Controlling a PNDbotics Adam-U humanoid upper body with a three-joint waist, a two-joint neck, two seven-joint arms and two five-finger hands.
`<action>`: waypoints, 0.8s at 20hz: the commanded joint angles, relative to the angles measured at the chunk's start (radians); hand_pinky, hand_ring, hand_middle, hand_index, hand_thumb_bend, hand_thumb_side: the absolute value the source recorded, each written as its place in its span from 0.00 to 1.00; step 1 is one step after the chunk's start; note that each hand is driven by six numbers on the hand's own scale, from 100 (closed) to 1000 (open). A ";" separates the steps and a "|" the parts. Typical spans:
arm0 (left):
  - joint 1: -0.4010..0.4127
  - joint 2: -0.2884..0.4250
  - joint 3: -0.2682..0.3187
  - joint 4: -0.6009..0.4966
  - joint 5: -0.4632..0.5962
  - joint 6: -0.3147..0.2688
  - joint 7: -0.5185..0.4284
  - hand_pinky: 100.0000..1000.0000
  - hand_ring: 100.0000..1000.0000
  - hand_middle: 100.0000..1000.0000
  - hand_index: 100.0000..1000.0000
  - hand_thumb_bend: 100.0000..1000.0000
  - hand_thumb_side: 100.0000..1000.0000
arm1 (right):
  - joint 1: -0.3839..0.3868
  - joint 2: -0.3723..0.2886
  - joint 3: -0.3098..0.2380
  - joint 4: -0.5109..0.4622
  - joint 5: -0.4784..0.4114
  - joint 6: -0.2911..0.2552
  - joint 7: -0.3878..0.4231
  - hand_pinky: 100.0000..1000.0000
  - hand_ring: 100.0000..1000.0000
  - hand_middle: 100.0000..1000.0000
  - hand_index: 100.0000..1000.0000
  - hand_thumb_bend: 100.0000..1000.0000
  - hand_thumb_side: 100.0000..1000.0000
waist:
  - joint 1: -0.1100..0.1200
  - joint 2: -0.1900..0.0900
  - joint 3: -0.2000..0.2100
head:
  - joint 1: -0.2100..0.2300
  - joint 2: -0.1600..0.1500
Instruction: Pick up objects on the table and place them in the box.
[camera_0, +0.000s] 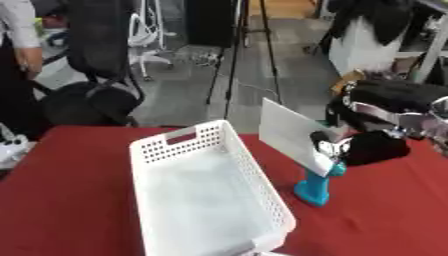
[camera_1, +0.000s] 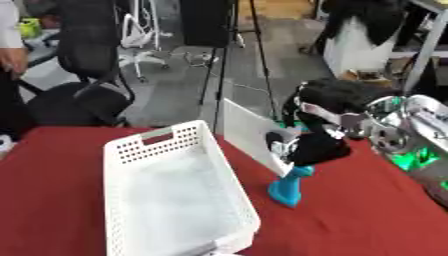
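Right hand (camera_0: 372, 147) with fingers curled round a white flat panel (camera_0: 293, 135) in front of a blue object (camera_0: 315, 187), just beside white perforated box (camera_0: 206, 200), red bench (camera_0: 61, 200)

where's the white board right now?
The white board is held up by the right hand, tilted, just right of the basket and above the blue object on the red table.
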 joint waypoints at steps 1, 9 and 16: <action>-0.018 0.016 0.003 -0.010 -0.002 -0.003 0.001 0.63 0.59 0.58 0.70 0.00 0.90 | -0.030 0.003 -0.003 0.027 0.018 -0.008 0.000 0.84 0.65 0.17 0.36 0.00 0.59 | 0.001 -0.009 0.015 | -0.021 -0.021; -0.028 0.003 0.006 -0.010 0.004 -0.007 0.005 0.63 0.59 0.58 0.70 0.00 0.90 | -0.071 0.054 0.023 0.107 0.055 -0.031 -0.003 0.84 0.65 0.17 0.36 0.00 0.59 | 0.001 0.014 0.061 | -0.070 -0.042; -0.038 -0.004 0.006 -0.010 0.007 -0.009 0.008 0.62 0.59 0.58 0.70 0.00 0.90 | -0.106 0.098 0.043 0.160 0.080 -0.048 -0.003 0.84 0.65 0.17 0.36 0.00 0.60 | -0.002 0.032 0.084 | -0.092 -0.053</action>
